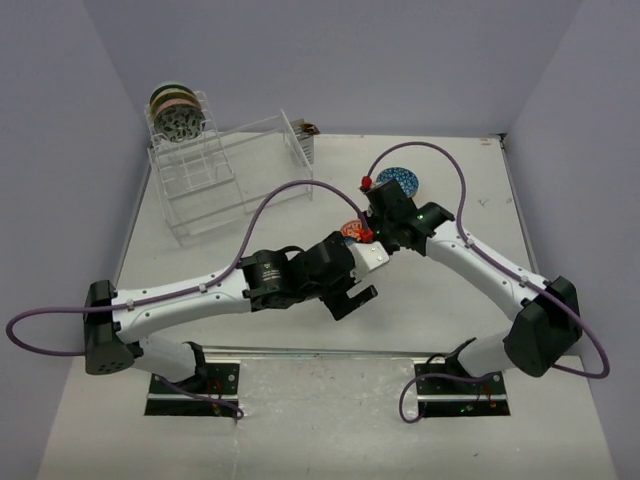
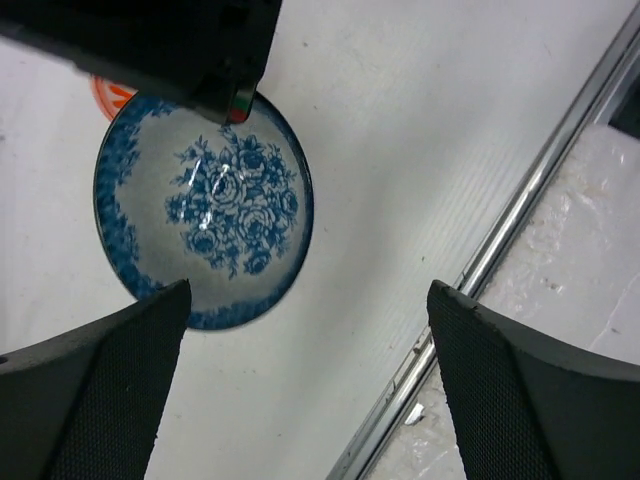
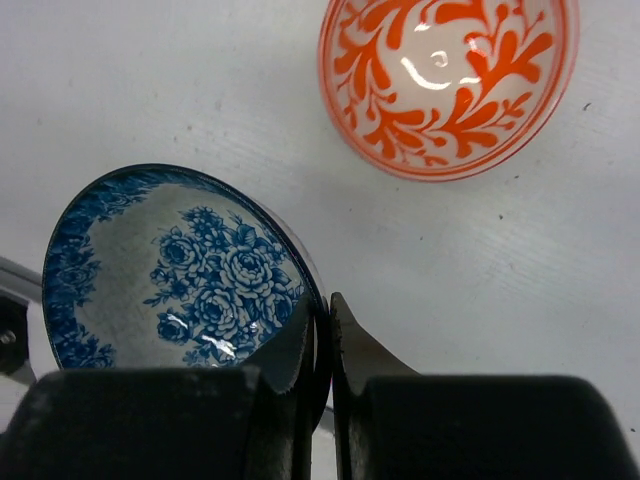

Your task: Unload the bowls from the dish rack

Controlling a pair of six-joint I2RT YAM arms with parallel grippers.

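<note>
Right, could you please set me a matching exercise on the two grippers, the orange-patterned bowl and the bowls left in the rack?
1. left gripper
2. right gripper
3. orange-patterned bowl
4. racked bowls

A. standing on edge in the tall tier of the dish rack
B. shut on the rim of the blue floral bowl
C. open, holding nothing
D. sitting free on the table

Pairs: 1-C, 2-B, 3-D, 4-A.

A: Any words, labels or numbers to read here?
B: None legible. The blue-flowered bowl (image 3: 170, 270) carries only painted roses, the orange-patterned bowl (image 3: 450, 80) only leafy scrolls.
A: Anything printed on the table (image 1: 470, 190)?
B: Nothing I can make out.
</note>
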